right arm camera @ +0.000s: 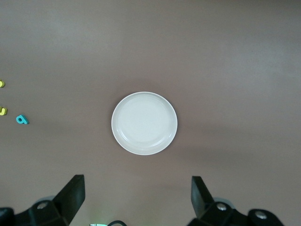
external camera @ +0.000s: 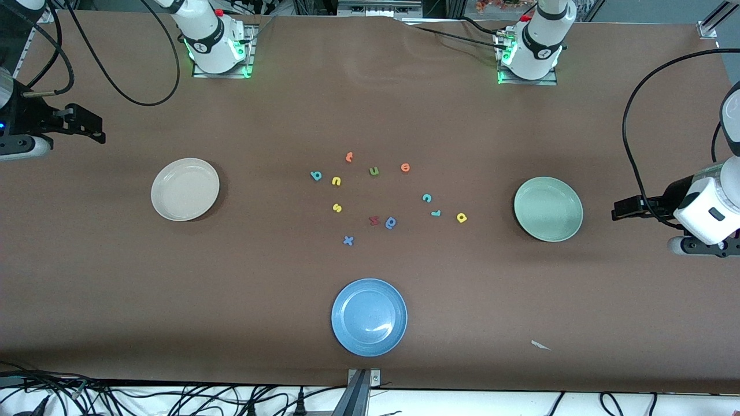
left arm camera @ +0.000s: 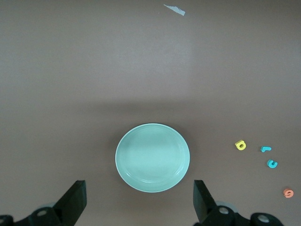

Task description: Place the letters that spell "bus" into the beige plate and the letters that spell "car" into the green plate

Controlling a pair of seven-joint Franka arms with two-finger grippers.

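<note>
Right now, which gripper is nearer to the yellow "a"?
Left. The left gripper hangs at the left arm's end of the table, just past the green plate from the yellow "a". The right gripper hangs past the beige plate.

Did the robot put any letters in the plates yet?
Not yet. The beige plate and green plate hold nothing. Both the left gripper and right gripper are open, holding nothing. All twelve letters, like the teal b, still lie on the table.
</note>
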